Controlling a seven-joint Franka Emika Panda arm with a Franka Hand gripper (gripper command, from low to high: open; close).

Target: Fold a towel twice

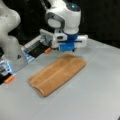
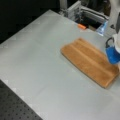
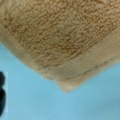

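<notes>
**On the grey table: one towel, folded to a long strip**

On the grey table (image 1: 100, 87) one towel (image 1: 58, 74) is seen in both front views, lying flat as a long folded strip with a lengthwise crease. One gripper (image 1: 67, 47) hangs at the towel's 12 o'clock end in a front view, just above it; its jaws are apart. One towel corner (image 3: 65, 86) is shown in the wrist view. Two orange tabs (image 1: 47, 50) are counted at 10 o'clock. No legible writing is seen.
</notes>
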